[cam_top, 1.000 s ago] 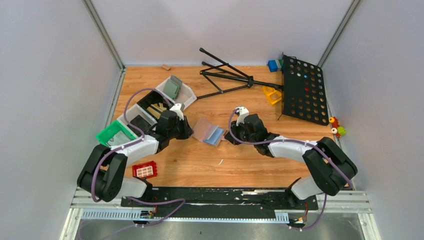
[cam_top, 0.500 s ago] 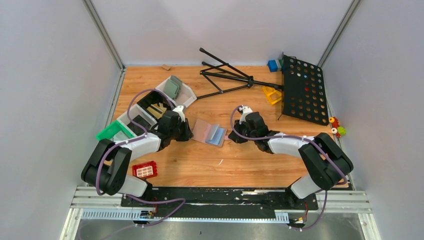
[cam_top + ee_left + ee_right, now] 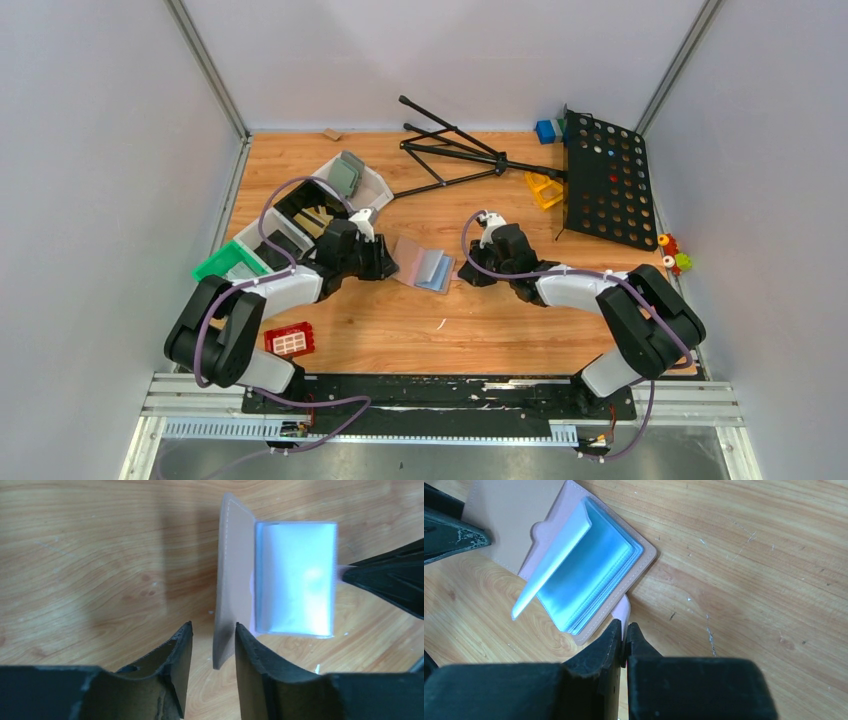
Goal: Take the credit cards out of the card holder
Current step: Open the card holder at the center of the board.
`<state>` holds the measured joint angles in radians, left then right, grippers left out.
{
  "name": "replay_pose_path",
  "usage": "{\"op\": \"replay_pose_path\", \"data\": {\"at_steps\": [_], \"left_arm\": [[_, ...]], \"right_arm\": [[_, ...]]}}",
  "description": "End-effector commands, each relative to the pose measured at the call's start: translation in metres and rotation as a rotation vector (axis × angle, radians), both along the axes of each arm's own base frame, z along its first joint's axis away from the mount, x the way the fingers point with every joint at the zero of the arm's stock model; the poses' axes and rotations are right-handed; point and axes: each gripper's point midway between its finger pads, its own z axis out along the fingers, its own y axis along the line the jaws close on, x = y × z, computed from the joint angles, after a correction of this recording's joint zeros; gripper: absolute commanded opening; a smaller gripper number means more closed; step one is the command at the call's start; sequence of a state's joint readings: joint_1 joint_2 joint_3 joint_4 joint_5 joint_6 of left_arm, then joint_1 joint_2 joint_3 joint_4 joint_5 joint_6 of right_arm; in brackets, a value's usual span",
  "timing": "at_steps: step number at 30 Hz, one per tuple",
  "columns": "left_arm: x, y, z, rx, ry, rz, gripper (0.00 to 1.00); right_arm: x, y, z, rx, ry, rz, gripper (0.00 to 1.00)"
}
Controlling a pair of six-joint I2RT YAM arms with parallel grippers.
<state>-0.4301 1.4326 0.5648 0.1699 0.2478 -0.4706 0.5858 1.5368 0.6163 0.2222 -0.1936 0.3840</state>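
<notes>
Since a second ago the left arm [image 3: 290, 285] has pushed closer to the card holder [image 3: 425, 268], and its jaws have come apart a little. From above, the holder lies open near the middle of the tabletop [image 3: 400, 330], between the two arms; the right arm [image 3: 575, 290] meets it from the right-edge side. Its spine runs roughly from far edge to near edge, so the open width points left to right, one half toward each arm.

At the left wrist, the left jaws stand narrowly apart. The near corner of the tan cover [image 3: 232, 580] sits in their gap but, as far as I can see, is not pinched. The blue sleeves [image 3: 295, 575] lie to the right of it.

At the right wrist, the right jaws are closed tight on the small pink tab [image 3: 623, 609] at the holder's edge. No credit cards can be made out in the sleeves. I judge that the left jaws, nearer the cover, should work on that side.
</notes>
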Motion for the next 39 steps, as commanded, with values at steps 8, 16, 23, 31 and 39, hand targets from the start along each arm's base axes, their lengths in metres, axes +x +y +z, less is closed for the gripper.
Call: {"op": "replay_pose_path", "data": {"at_steps": [8,16,23,31,39], "left_arm": [[-0.001,-0.033,0.035,-0.139,-0.133,-0.128,0.65],[0.000,-0.051,0.012,-0.190,-0.018,-0.169,0.32],[-0.006,-0.060,0.024,-0.350,-0.021,-0.189,0.00],[-0.012,-0.072,0.069,-0.557,-0.046,-0.208,0.00],[-0.027,-0.070,0.112,-0.682,-0.066,-0.196,0.00]], "right_arm": [[0.009,0.013,0.021,0.072,-0.048,0.026,0.00],[0.006,0.018,0.021,0.090,-0.037,0.045,0.00],[0.008,0.006,0.022,0.062,-0.019,-0.020,0.26],[0.004,-0.011,0.032,0.142,0.036,-0.102,0.64],[-0.013,-0.019,0.076,0.245,0.003,-0.112,0.93]]}}
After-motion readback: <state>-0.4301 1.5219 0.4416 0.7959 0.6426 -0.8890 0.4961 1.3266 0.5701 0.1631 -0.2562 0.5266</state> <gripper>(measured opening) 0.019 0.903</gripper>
